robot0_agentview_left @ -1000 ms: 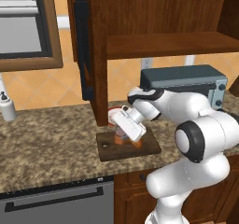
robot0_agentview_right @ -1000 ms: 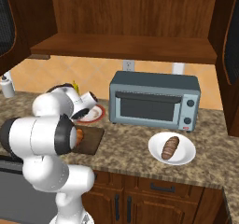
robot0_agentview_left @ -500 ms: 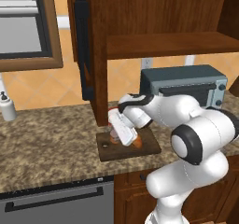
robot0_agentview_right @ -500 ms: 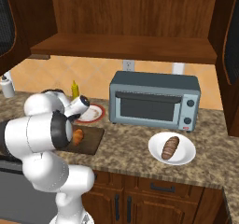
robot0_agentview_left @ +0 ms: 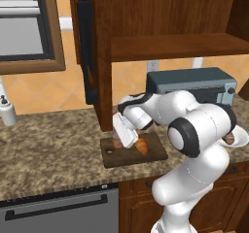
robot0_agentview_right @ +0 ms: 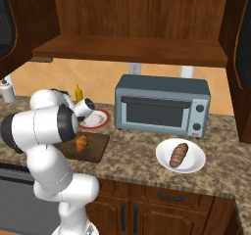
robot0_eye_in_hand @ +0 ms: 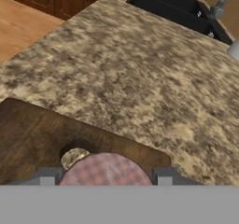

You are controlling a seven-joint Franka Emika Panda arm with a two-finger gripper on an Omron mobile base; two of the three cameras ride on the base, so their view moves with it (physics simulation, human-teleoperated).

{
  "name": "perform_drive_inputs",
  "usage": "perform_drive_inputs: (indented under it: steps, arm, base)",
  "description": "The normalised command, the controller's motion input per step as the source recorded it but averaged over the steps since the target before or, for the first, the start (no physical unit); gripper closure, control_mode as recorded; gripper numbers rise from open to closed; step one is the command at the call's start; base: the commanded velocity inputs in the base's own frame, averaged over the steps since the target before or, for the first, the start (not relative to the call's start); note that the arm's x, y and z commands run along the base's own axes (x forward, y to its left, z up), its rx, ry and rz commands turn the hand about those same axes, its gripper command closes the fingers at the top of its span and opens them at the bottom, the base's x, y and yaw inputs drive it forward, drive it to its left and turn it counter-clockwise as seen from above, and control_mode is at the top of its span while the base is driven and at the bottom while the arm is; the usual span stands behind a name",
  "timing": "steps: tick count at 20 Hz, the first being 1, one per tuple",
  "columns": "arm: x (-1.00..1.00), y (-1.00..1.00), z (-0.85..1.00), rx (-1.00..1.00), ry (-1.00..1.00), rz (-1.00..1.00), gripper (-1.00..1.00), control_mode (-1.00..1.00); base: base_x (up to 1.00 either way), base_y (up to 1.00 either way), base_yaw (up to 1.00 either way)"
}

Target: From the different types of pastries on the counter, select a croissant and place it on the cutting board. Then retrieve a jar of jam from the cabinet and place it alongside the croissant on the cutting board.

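The jar of jam sits low over the cutting board, close to the small hole at the board's end. Its checked pinkish lid lies between the 2 fingertips of the hand. The fingertips flank the lid closely, but I cannot tell whether they are clamped on it or have let go, nor whether the jar's base is resting on the board.

I judge the jar to be stiff, smooth-sided and probably slippery, and breakable if it is glass. It is best held across the body just under the lid, squarely, and set down upright. It is short, so it should stand steadily once released.

The croissant lies on the board just beside the hand, toward the board's middle. It looks light and soft and would flake if squeezed, so it is best not nudged.

Off the board's far end along the worktop, in front of the toaster oven, a white plate holds 1 dark oblong pastry. A second plate sits just behind the board, and I cannot tell what is on it. The oven door is shut.
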Motion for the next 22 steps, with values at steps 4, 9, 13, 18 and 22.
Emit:
perform_drive_inputs:
  steps: [4,9,13,18,22]
  arm:
    - [0.14,0.00,-0.10,0.00,0.00,0.00,-1.00,-1.00]
    - [0.00,0.00,-0.05,0.00,0.00,0.00,-1.00,-1.00]
    - [-0.20,0.00,0.07,0.00,-0.04,0.00,-1.00,-1.00]
    - [-0.35,-0.01,0.30,0.01,-0.04,0.00,-1.00,-1.00]
    - [-0.48,-0.20,0.38,0.09,-0.05,0.00,-1.00,-1.00]
  base:
    - [0.00,0.00,0.00]
    - [0.00,0.00,0.00]
    - [0.00,0.00,0.00]
    - [0.00,0.00,0.00]
    - [0.00,0.00,0.00]
